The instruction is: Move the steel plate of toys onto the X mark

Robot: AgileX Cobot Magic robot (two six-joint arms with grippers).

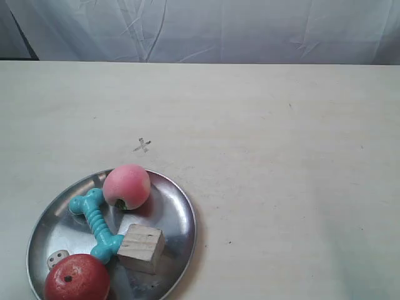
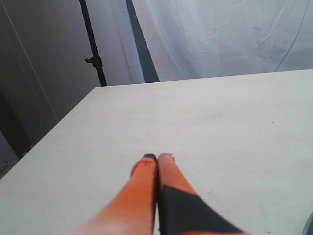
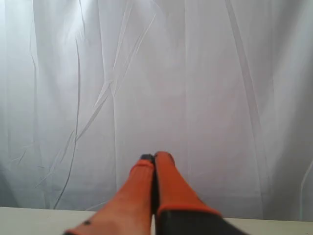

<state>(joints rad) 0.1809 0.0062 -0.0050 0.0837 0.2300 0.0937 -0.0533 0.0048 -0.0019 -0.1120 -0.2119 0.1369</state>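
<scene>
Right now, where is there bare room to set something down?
The table is bare from the steel plate to the exterior view's right edge, and between the X mark and the curtain. The plate is crowded with toys.

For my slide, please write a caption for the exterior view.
Steel plate with five toys sits near the X mark, not yet on it.
</scene>
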